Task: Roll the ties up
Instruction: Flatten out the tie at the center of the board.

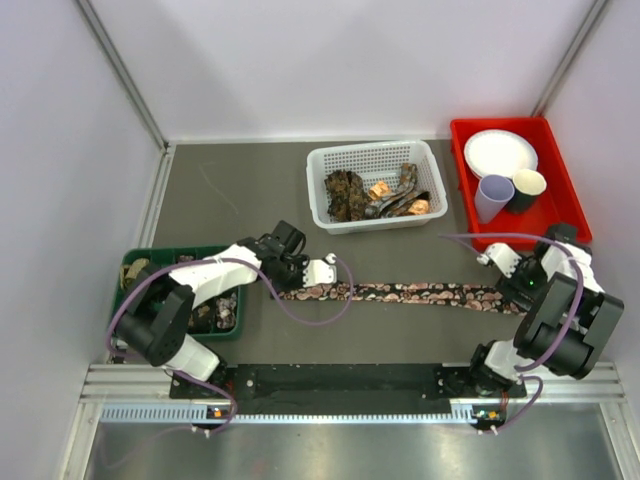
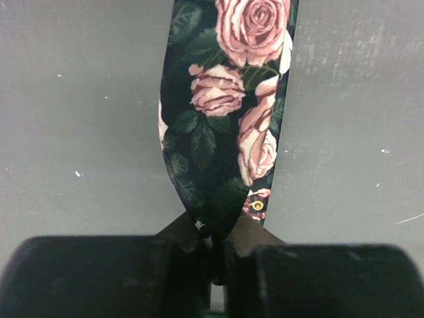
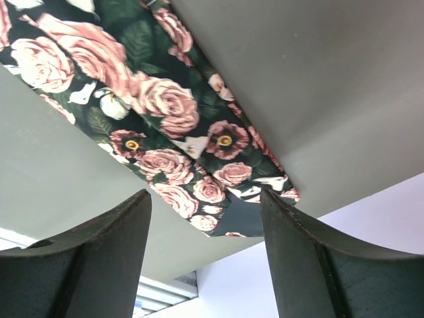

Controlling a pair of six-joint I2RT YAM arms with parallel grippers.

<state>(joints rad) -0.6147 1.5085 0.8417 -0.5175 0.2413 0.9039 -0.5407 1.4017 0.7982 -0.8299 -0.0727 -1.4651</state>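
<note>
Your left claw (image 2: pixel 215 255) is clamped on the narrow end of the rose-print tie (image 1: pixel 400 293), which lies flat across the scuffed grey desk (image 1: pixel 250 200). Your right claw (image 3: pixel 204 212) stands apart over its wide end. White walls (image 1: pixel 60 150) enclose the desk.

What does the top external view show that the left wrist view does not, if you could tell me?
Only the top external view shows the rose-print tie at full length, laid flat between the arms. It also shows the white basket holding other ties, the red bin, the green tray and the right arm. Only the left wrist view shows the left gripper shut on the tie's end, and the roses in detail. Both show that tie on the grey table.
</note>
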